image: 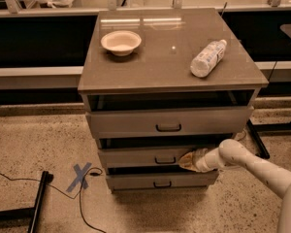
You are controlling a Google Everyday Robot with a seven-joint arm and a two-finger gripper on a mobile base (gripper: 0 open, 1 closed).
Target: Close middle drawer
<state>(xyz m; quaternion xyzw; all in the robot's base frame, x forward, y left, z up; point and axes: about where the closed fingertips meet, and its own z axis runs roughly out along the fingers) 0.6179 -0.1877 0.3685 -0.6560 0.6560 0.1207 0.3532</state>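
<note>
The grey cabinet (169, 76) has three stacked drawers. The middle drawer (136, 157) has a plain grey front with a small dark loop handle (165, 160). It stands slightly out, with a dark gap above it. My gripper (185, 160) comes in from the right on a white arm (252, 165). Its tip rests against the middle drawer's front, just right of the handle. The top drawer (136, 123), with the tallest front, stands out too. The bottom drawer (136, 181) sits below.
A beige bowl (121, 41) and a lying plastic bottle (208, 58) are on the cabinet top. A blue tape X (81, 175), a cable and a black stand leg (38, 200) are on the speckled floor at left. A dark ledge runs behind.
</note>
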